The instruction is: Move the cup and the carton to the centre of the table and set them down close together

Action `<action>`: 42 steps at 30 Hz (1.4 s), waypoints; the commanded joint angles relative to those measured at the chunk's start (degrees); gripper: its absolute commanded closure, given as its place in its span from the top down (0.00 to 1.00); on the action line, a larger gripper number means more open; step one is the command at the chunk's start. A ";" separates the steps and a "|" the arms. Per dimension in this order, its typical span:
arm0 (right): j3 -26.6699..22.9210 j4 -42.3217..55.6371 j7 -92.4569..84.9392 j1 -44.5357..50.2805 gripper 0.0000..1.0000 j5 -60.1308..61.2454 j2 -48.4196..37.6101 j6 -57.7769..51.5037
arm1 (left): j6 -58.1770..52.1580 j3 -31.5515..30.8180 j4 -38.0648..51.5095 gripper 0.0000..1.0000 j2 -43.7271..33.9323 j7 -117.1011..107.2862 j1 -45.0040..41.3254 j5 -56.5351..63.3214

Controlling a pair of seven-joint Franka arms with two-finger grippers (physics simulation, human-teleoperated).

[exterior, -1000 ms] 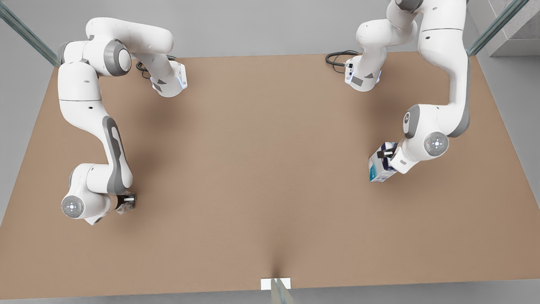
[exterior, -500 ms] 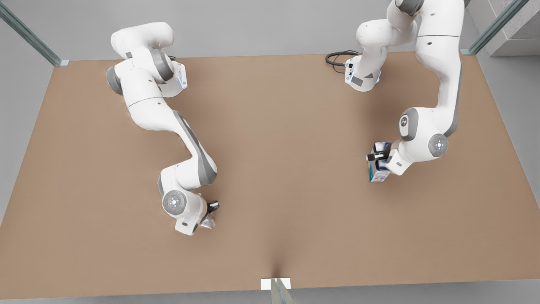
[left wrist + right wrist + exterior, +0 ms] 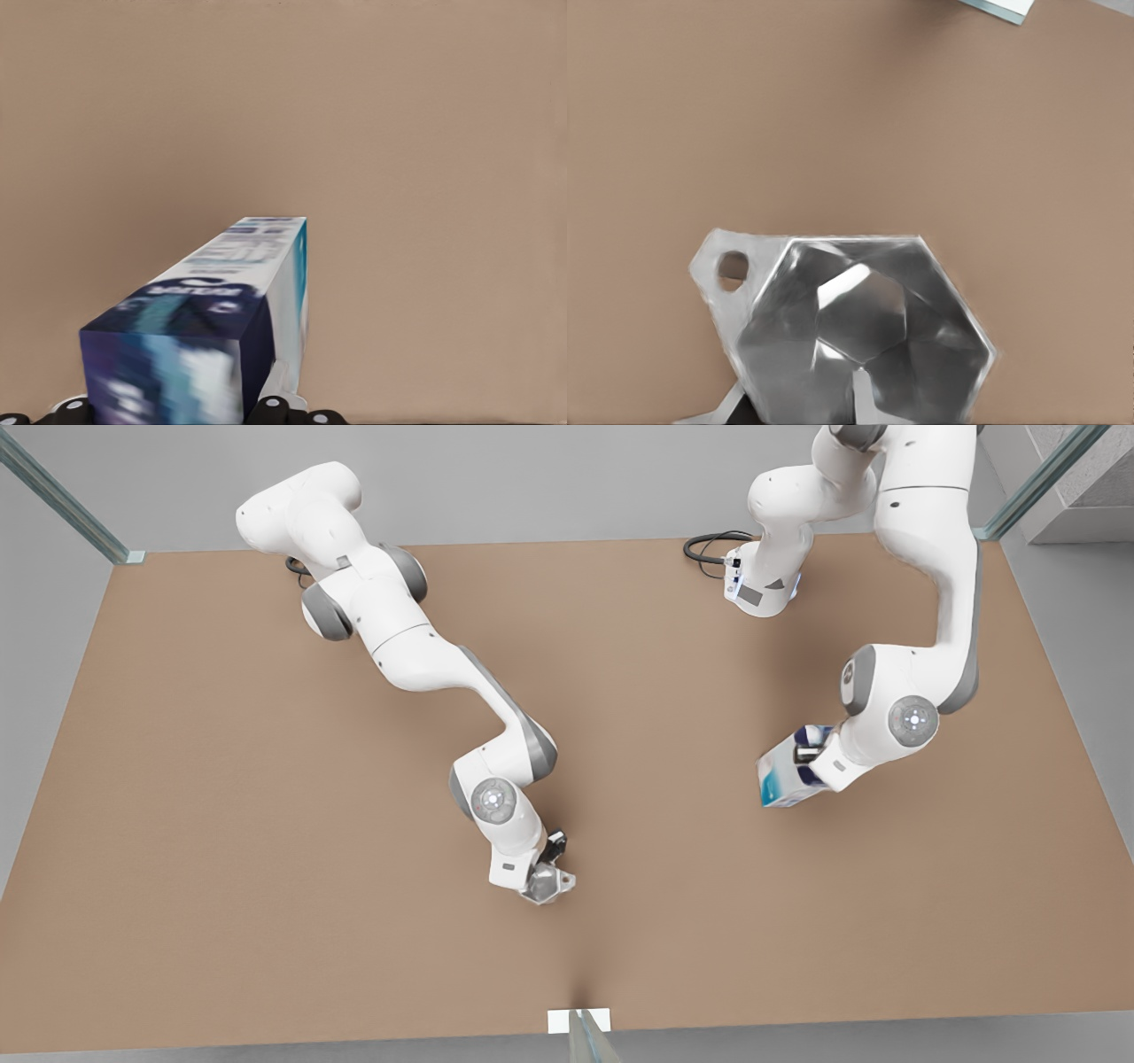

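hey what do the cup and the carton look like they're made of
The cup, held in the right pincer, looks like polished metal: silver-grey facets carry bright highlights and dark reflections. The carton, held in the left pincer, looks like printed cardboard: flat faces, sharp edges, white, dark blue and teal print with a smooth, only slightly glossy finish. Since these are renders, both are best guesses.

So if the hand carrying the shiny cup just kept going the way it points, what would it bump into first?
The right gripper, shut on the cup, points down at the table. Bare tabletop lies under the cup in the right wrist view, so probably the cup meets the table first.
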 commanded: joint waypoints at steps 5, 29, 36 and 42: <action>-0.02 -0.09 0.00 0.44 1.00 0.00 -0.10 -0.09 | -2.62 -0.07 4.52 0.40 0.45 7.26 -0.16 5.22; 0.69 -34.36 0.18 -27.77 1.00 -15.21 -49.76 -23.12 | -0.85 -25.03 9.18 0.40 -0.52 66.24 -0.16 42.84; 0.69 -34.45 0.18 -27.68 1.00 -15.21 -49.05 -22.24 | -6.31 -26.35 12.96 0.40 6.42 45.41 -8.94 30.01; 0.69 -34.45 0.18 -27.68 1.00 -15.21 -48.88 -22.24 | -7.71 -24.95 25.88 0.40 15.21 38.55 -17.64 28.17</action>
